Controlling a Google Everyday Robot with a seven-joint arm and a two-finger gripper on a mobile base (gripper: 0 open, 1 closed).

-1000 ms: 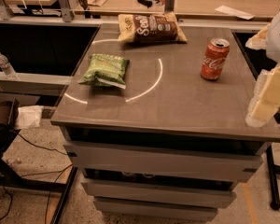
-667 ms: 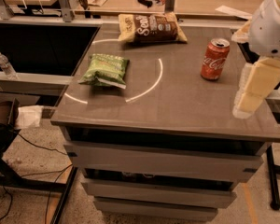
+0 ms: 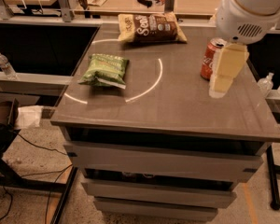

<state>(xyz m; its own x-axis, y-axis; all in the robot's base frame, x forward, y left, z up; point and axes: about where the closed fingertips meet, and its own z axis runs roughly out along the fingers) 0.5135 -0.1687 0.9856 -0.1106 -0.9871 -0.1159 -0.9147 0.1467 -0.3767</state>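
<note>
The arm [image 3: 252, 8] comes in from the top right corner, a bulky white rounded housing with a small vent grille on its underside. Below it the gripper [image 3: 221, 78] hangs down and slants slightly to the left. It is a pale cream, blocky piece with flat faces. It is over the right side of the table [image 3: 177, 106], and its lower end is well above the top. Whether the gripper is open or closed cannot be told, and nothing is seen held in it.

The can [image 3: 206, 62] is nearest to it. It is a red metal cylinder with white lettering and stands upright at the right of the table, just behind the gripper, which hides its right side from the camera. Whether they touch cannot be told.

The table top is smooth, dull grey and slightly glossy, with a thin white arc [image 3: 159, 73] marked across it. Grey drawers [image 3: 163, 160] stack beneath.

A green bag [image 3: 104, 70], crinkled and flat, lies at the left, well apart from the gripper. A brown bag [image 3: 149, 28] with cream ends lies puffed at the far edge. A clear plastic bottle [image 3: 4, 64] stands on a ledge off to the left.
</note>
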